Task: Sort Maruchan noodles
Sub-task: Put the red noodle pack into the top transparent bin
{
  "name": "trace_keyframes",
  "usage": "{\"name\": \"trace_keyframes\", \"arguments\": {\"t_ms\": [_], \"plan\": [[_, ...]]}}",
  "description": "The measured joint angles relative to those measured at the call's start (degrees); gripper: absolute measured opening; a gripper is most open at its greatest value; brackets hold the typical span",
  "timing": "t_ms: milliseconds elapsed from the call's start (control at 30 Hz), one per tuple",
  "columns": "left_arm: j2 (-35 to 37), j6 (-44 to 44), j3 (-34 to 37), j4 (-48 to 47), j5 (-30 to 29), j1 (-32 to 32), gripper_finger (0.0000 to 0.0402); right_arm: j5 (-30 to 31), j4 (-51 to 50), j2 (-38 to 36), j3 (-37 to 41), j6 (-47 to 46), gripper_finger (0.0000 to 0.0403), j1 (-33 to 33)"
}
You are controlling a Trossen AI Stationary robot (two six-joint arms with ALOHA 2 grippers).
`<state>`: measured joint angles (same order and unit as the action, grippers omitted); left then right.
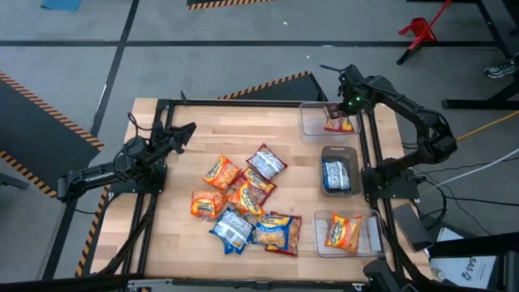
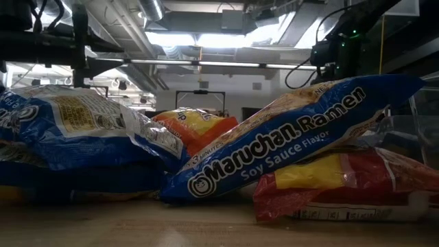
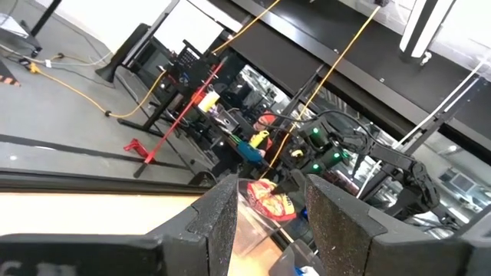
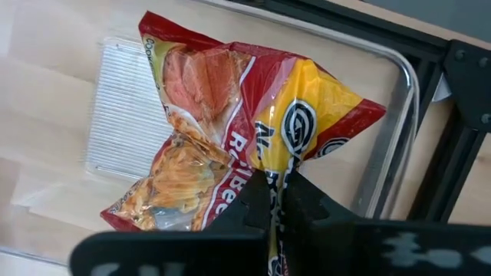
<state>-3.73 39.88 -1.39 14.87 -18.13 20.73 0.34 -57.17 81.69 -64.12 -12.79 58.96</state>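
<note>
While left jaws (image 3: 268, 222) gape empty, right jaws (image 4: 278, 201) pinch a crinkled dark-red noodle packet (image 4: 230, 130)

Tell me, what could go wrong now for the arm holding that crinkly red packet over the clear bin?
The right gripper pinches the dark red crinkly ramen packet across its body, but it might slip out early. The packet hangs over the far clear plastic bin, beside its wall, and could catch the rim or land half outside. In the pile, the blue Soy Sauce packet overlaps a red one, so later picks may drag neighbours. The left gripper waits open.
</note>
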Motion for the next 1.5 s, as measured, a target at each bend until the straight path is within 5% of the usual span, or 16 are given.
{"name": "trace_keyframes", "arguments": {"t_ms": [267,567,700,867,1167,1500], "plan": [[0.0,0.0,0.0,0.0,-0.8,0.0,0.0147,0.2,0.0,2.2,0.0,1.2,0.002,0.0],[0.0,0.0,0.0,-0.1,-0.8,0.0,0.0147,3.4,-1.3,2.9,-1.4,-0.4,0.016,-0.1],[0.0,0.0,0.0,-0.1,-0.8,0.0,0.0147,-3.9,-2.6,2.5,-6.3,-1.9,0.0195,-1.2],[0.0,0.0,0.0,-0.1,-0.7,0.0,0.0147,-8.4,-1.2,2.3,-12.2,-4.3,0.0197,-12.0],[0.0,0.0,0.0,-0.1,-0.6,0.0,0.0147,0.6,11.4,7.0,-12.7,-8.2,0.0206,-37.7],[0.0,0.0,0.0,-0.1,0.4,0.0,0.0147,-0.7,17.4,18.9,-12.6,-12.0,0.0332,-51.1]]}}
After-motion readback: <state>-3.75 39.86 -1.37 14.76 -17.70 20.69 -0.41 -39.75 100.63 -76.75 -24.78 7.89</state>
